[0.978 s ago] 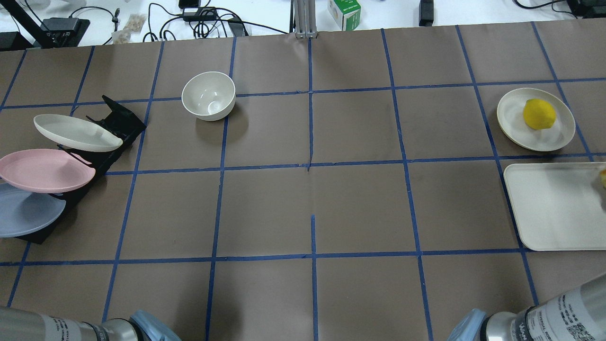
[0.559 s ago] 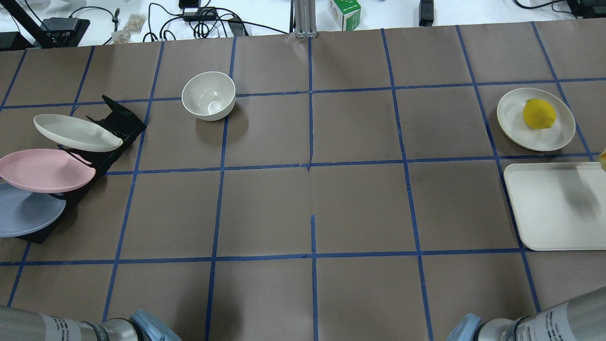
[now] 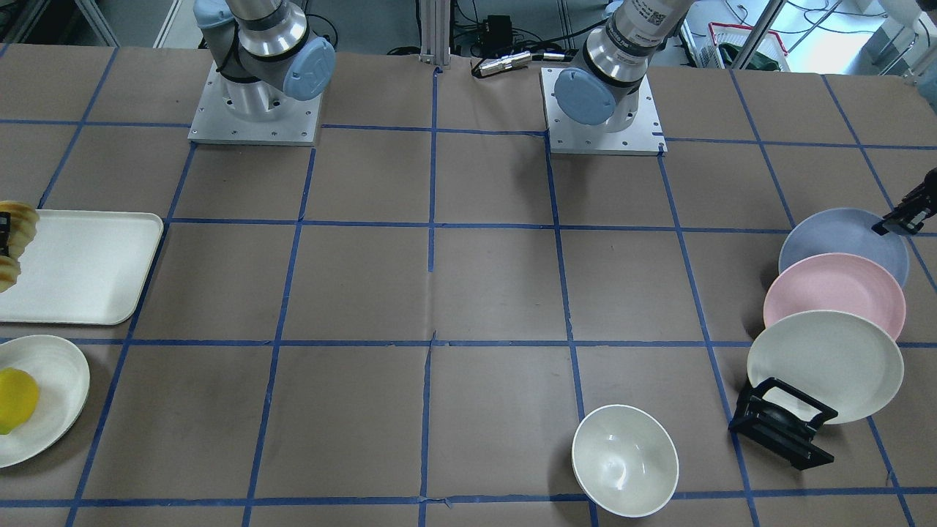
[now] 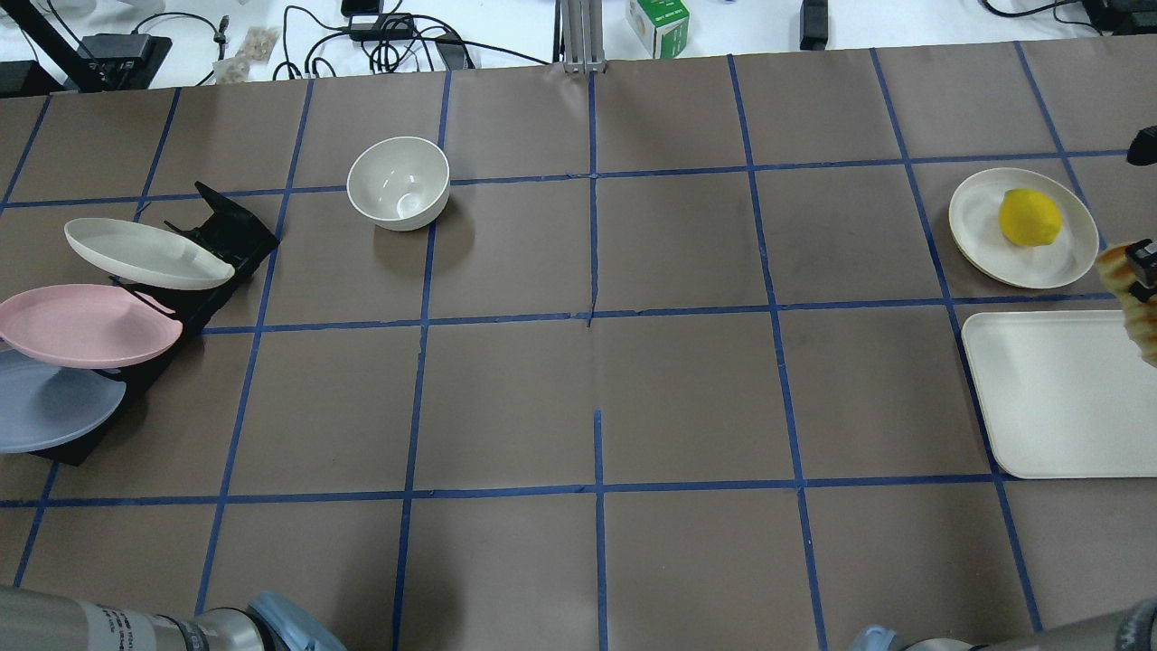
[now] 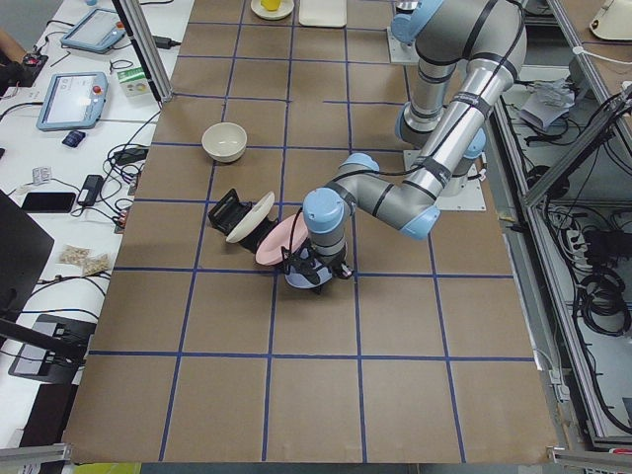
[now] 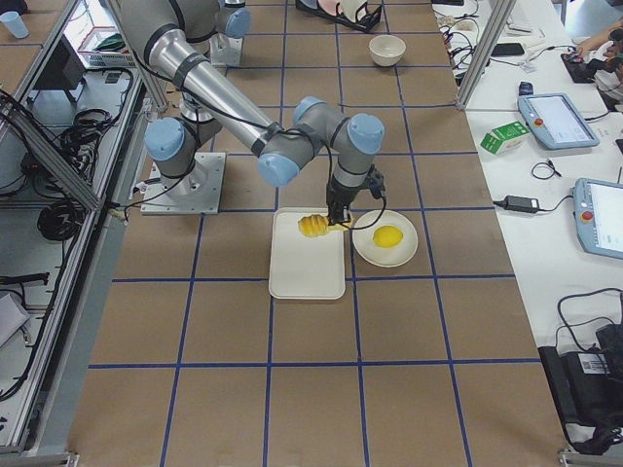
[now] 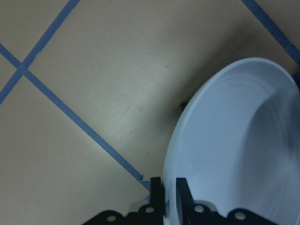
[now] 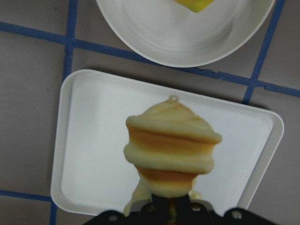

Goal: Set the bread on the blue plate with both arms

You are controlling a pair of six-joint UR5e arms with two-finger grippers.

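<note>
The bread (image 8: 172, 150), a ridged golden loaf with cream stripes, hangs in my right gripper (image 8: 169, 206), which is shut on it above the white tray (image 8: 89, 154). It also shows at the overhead view's right edge (image 4: 1132, 294) and the front view's left edge (image 3: 16, 241). The pale blue plate (image 7: 234, 150) leans in the black rack (image 4: 226, 237) as the nearest of three plates (image 4: 50, 407). My left gripper (image 7: 168, 190) is shut on its rim, also seen in the front view (image 3: 899, 218).
A pink plate (image 4: 86, 324) and a cream plate (image 4: 145, 255) lean in the same rack. A cream bowl (image 4: 399, 183) stands left of centre at the back. A cream plate (image 4: 981, 217) with a round yellow fruit (image 4: 1029, 217) sits beyond the tray (image 4: 1058, 398).
My right gripper has carried the bread up off the tray, toward the table's far side and further into the overhead view. Its shadow on the tray has faded. The left arm has not moved.
</note>
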